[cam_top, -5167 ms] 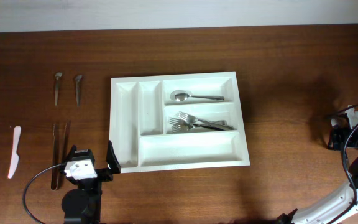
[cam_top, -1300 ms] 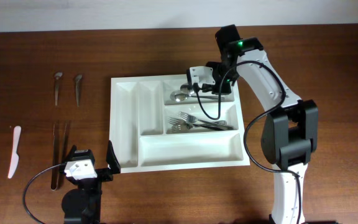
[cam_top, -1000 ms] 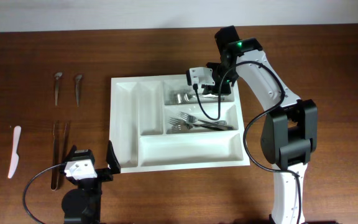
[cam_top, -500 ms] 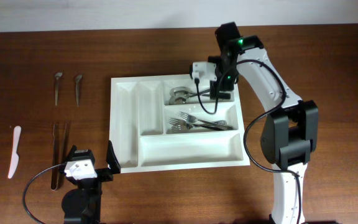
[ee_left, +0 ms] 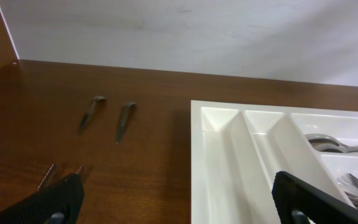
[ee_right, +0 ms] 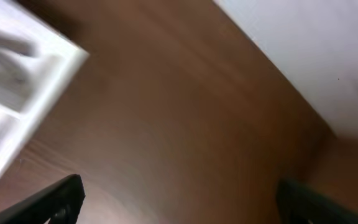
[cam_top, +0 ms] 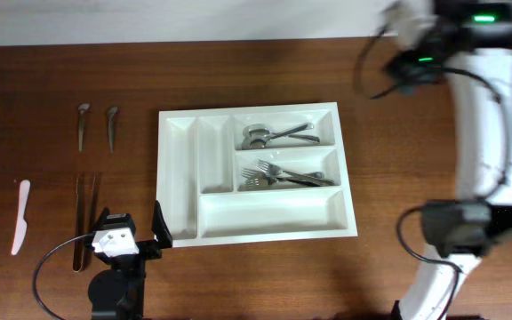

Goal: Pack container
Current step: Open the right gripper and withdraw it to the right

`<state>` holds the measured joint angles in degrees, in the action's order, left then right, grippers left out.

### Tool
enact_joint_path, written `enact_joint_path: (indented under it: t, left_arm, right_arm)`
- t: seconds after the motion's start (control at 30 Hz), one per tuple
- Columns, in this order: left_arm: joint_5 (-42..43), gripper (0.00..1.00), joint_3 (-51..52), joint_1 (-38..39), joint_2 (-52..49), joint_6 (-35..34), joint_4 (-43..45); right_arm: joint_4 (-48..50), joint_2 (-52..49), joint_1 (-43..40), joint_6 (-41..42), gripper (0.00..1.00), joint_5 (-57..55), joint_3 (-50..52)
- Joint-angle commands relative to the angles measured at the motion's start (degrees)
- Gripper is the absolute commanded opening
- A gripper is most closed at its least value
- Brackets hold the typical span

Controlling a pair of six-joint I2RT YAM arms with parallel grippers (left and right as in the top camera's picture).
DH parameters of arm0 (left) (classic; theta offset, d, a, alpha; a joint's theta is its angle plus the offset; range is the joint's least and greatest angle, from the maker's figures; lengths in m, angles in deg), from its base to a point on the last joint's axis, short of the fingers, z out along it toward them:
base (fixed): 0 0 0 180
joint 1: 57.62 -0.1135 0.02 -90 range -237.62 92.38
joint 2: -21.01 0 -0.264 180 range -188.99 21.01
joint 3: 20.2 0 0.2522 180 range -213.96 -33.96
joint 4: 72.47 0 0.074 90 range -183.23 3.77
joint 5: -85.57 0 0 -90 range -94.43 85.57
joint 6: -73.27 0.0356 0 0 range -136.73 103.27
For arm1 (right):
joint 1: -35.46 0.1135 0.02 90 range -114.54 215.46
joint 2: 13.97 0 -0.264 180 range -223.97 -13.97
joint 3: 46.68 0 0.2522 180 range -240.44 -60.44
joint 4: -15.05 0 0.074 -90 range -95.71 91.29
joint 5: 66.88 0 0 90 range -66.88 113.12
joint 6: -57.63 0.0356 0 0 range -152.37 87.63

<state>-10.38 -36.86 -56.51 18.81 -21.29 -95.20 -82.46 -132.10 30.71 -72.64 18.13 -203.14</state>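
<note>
The white container [cam_top: 178, 178] lies mid-table in the overhead view. Its top crosswise compartment holds two spoons [cam_top: 269, 135]; the middle one holds forks [cam_top: 284, 176]. My right gripper [cam_top: 409, 62] is a blur above the table's far right, well clear of the container. In the right wrist view it [ee_right: 179, 208] stands open and empty over bare wood, with the container's corner [ee_right: 23, 81] at the left. My left gripper [cam_top: 118, 233] rests open at the container's near-left corner. The left wrist view shows it [ee_left: 182, 205] empty, straddling the container's left rim [ee_left: 197, 155].
Two spoons [cam_top: 82, 124] [cam_top: 112, 124] lie on the wood left of the container. Metal tongs [cam_top: 84, 222] lie below them, beside my left gripper. A white plastic knife [cam_top: 20, 216] sits at the far left.
My right gripper opened over the top compartment, left a second spoon there, and swung away up and to the right. The left arm has not moved.
</note>
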Motion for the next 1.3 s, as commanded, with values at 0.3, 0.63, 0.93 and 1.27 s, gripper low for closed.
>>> enact_joint_path:
  t: [0.3,0.63,0.93,1.27]
  left_arm:
    - [0.61,0.99,0.28,0.22,0.15,-0.11,0.15]
    - [0.61,0.99,0.28,0.22,0.15,-0.13,0.15]
    - [0.61,0.99,0.28,0.22,0.15,-0.13,0.15]
    - [0.61,0.99,0.28,0.22,0.15,-0.13,0.15]
  right_arm:
    - [-13.60,9.35,-18.84,19.85,0.99,-0.50,-1.29]
    - [-13.44,9.33,-30.97,16.50,0.99,3.08,13.86]
    - [0.68,9.33,-34.77,15.69,0.99,10.75,34.32]
    - [12.90,8.94,-34.75,17.35,0.98,6.25,42.21]
